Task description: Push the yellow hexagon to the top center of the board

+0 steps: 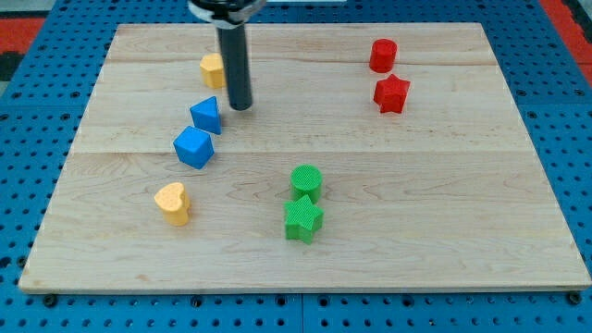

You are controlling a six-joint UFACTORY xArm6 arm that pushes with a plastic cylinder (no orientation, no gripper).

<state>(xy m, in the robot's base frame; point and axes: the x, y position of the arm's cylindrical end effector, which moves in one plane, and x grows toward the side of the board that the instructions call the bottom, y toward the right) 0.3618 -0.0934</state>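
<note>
The yellow hexagon [213, 69] sits near the view's top left of the wooden board [444, 185], partly hidden behind my rod. My tip [240, 105] rests on the board just right of and slightly below the hexagon, close to it. A blue triangular block [206, 115] lies just left of and below the tip.
A blue cube-like block [193, 146] and a yellow heart [172, 203] lie on the left. A green cylinder [306, 181] and a green star [302, 218] sit at bottom centre. A red cylinder [383, 55] and a red star [391, 93] sit at top right.
</note>
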